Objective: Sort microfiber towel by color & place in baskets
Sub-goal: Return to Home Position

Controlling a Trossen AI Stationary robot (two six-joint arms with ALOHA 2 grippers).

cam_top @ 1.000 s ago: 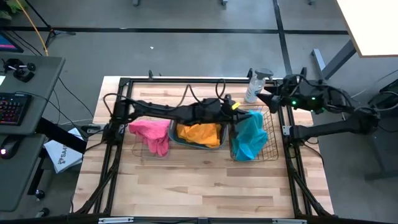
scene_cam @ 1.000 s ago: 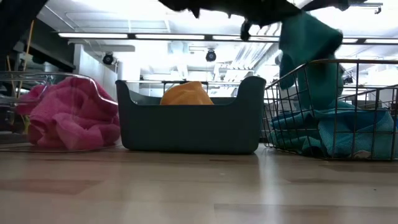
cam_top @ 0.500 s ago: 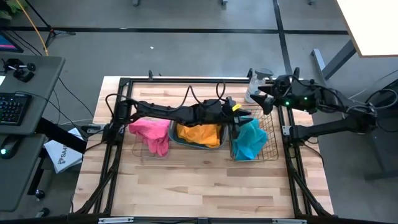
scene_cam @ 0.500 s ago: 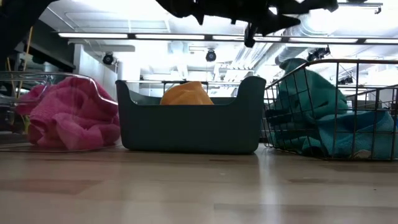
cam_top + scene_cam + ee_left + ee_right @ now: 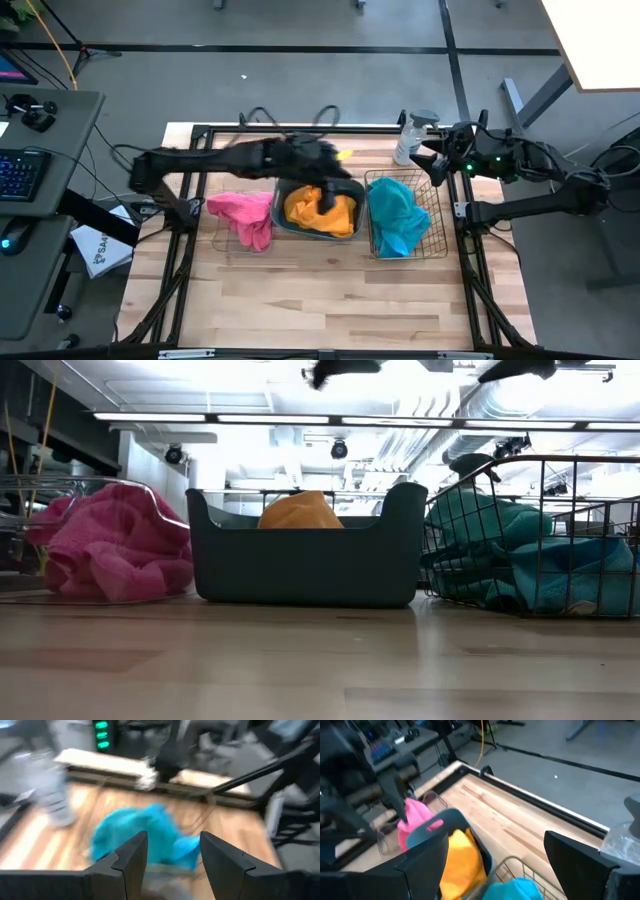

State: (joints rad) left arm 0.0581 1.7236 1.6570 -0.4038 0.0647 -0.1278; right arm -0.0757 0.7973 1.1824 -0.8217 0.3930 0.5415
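Over teal tub [image 5: 305,565], L gripper [image 5: 172,838] jaws apart, empty; R gripper [image 5: 495,842] by bottle [image 5: 405,146], same.

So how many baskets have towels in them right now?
3. The clear box, left, holds a pink towel; the teal tub, middle, an orange towel; the wire basket, right, a blue towel. More may lie hidden underneath.

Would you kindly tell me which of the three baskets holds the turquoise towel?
The wire-mesh basket, rightmost in the high view; the teal tub holds orange and the clear box pink.
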